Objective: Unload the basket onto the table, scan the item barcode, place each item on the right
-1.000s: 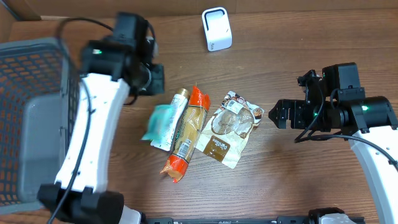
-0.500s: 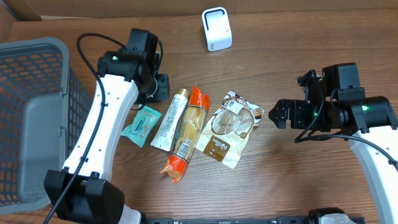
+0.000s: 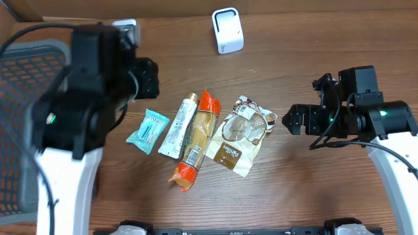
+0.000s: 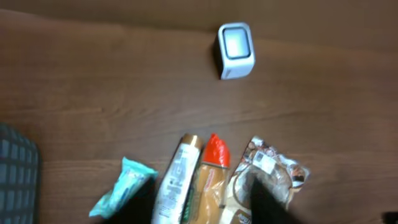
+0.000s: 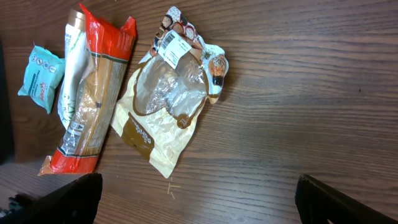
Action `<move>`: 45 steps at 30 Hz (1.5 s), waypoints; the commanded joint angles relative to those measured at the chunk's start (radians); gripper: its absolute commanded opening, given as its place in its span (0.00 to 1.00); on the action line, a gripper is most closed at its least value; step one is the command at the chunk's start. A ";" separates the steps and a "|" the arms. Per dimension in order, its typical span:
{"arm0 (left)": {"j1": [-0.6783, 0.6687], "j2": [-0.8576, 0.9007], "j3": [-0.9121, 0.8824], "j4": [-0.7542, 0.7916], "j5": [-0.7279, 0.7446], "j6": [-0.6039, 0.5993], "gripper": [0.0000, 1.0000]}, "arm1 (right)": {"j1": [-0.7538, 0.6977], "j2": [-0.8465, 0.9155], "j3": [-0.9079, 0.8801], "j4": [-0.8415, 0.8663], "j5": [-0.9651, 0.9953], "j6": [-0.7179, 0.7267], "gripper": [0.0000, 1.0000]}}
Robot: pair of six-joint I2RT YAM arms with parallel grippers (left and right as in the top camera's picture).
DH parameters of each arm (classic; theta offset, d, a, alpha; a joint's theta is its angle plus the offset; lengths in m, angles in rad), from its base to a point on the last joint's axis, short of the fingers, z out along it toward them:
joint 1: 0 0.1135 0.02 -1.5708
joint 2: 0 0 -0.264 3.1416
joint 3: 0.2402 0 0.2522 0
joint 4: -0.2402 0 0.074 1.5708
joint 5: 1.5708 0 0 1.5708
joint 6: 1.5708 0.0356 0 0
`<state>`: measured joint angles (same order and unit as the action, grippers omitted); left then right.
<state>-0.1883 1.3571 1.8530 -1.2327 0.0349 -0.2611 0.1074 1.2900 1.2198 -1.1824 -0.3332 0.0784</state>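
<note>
Mock shop checkout, test-rig style: white barcode scanner (image 3: 227, 31), grey mesh shopping basket (image 3: 14, 170), packaged snacks (image 3: 196, 137) on wood-grain counter (image 3: 287, 196), cardboard backdrop (image 3: 294, 5).

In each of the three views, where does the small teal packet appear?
Overhead: the teal packet sits left of centre, leftmost of the packets.
Left wrist: the teal packet is at the bottom left.
Right wrist: it is at the left edge, upper half.
Shared landmark: the orange packet, close to it in all views.
</note>
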 commanded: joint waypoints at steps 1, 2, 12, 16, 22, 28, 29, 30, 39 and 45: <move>-0.002 -0.028 0.010 0.001 0.012 -0.005 0.64 | 0.006 0.002 0.023 0.003 0.000 0.003 1.00; -0.002 -0.031 0.010 -0.003 0.020 -0.005 0.73 | 0.006 0.002 0.023 0.003 0.000 0.003 1.00; -0.002 0.003 0.010 -0.050 0.029 -0.005 1.00 | 0.006 0.002 0.023 0.003 0.000 0.003 1.00; -0.002 0.021 0.010 -0.050 0.030 -0.005 1.00 | 0.006 0.002 0.023 0.003 0.000 0.003 1.00; -0.002 0.036 0.010 -0.050 0.037 -0.006 0.99 | 0.006 0.002 0.023 0.003 0.000 0.003 1.00; -0.002 0.041 0.009 -0.054 0.036 -0.005 1.00 | 0.006 0.002 0.023 0.003 0.000 0.003 1.00; -0.002 0.041 0.009 -0.054 0.036 -0.005 1.00 | 0.006 0.002 0.023 0.003 0.000 0.003 1.00; -0.002 0.042 0.009 -0.054 0.036 -0.005 1.00 | 0.006 0.002 0.023 0.003 0.000 0.003 1.00; -0.002 0.043 0.008 -0.064 0.035 -0.005 1.00 | 0.006 0.002 0.023 0.003 0.000 0.003 1.00; -0.002 0.043 0.008 -0.066 0.036 -0.005 1.00 | 0.006 0.002 0.023 0.003 0.000 0.003 1.00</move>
<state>-0.1883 1.3926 1.8542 -1.2957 0.0605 -0.2634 0.1074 1.2900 1.2198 -1.1820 -0.3332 0.0788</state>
